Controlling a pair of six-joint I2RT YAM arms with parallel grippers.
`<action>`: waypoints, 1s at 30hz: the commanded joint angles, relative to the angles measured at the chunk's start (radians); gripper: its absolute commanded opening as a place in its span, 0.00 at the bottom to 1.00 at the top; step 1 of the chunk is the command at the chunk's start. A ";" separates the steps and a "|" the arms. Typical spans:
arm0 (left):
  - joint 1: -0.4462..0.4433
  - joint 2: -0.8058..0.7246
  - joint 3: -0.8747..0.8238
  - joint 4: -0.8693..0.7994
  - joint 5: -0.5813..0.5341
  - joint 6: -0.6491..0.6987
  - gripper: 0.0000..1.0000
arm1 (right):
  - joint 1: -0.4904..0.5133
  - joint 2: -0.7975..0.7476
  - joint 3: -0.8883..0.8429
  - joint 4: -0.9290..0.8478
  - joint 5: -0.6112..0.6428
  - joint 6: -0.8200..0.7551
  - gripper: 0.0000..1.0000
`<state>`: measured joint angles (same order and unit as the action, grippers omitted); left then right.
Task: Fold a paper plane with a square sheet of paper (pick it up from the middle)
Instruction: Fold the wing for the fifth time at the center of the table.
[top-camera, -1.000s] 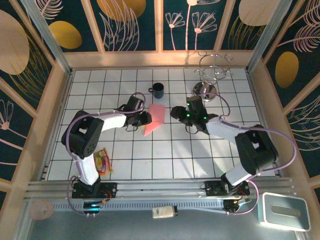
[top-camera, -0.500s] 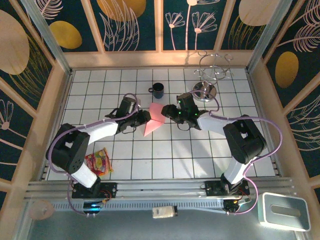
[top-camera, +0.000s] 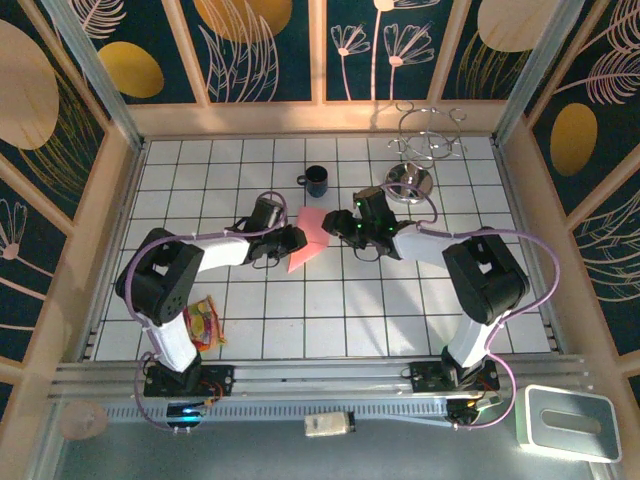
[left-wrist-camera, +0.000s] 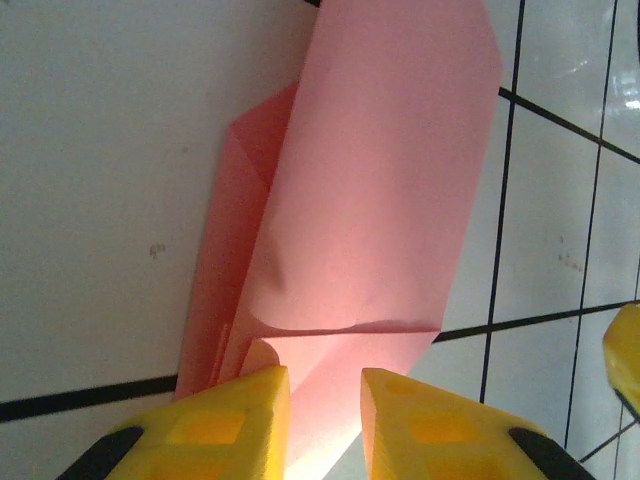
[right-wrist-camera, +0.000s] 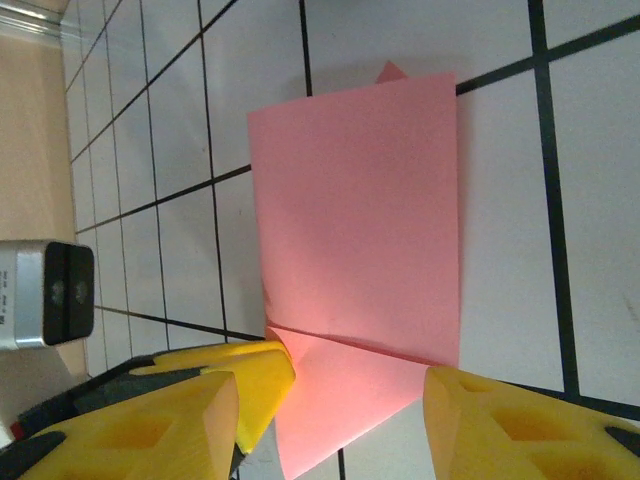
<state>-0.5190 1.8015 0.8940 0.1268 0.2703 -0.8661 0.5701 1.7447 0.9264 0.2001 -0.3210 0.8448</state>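
At the left of the white tiled table (top-camera: 400, 310) a colourful snack packet (top-camera: 204, 322) lies by the left arm's base, its print too small to read. The left gripper (top-camera: 296, 238) reaches in from the left to the paper plane (top-camera: 314, 234), a pink sheet folded into a long shape that comes to a point at its near end, lying flat close to the middle of the table. In the left wrist view the yellow fingers (left-wrist-camera: 232, 420) stand close together with a narrow gap, and the paper's folded edge runs into that gap; I cannot tell whether they truly pinch it. Just behind the paper stands a dark mug (top-camera: 317, 181), apart from it. The right gripper (top-camera: 333, 220) hovers over the paper's right edge with its fingers (right-wrist-camera: 520, 420) spread wide, one on each side of the paper's end. Further right and back is a wire rack (top-camera: 428, 140) on a shiny round base, and a white box-like device (top-camera: 567, 420) sits off the table at the near right. Since a second ago the right arm has stretched left towards the paper, the left arm's elbow has shifted, and the paper lies where it did
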 joint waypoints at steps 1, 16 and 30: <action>-0.001 0.033 0.001 -0.034 -0.035 -0.018 0.26 | -0.006 0.024 -0.004 -0.018 -0.021 0.035 0.52; 0.015 -0.001 -0.174 0.138 0.105 -0.207 0.31 | 0.025 0.099 0.009 -0.037 -0.098 0.158 0.51; 0.024 -0.005 -0.190 0.145 0.112 -0.202 0.30 | 0.047 0.166 0.049 0.005 -0.132 0.171 0.33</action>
<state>-0.4919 1.7870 0.7349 0.3630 0.3424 -1.0534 0.6067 1.8904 0.9520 0.1852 -0.4294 1.0065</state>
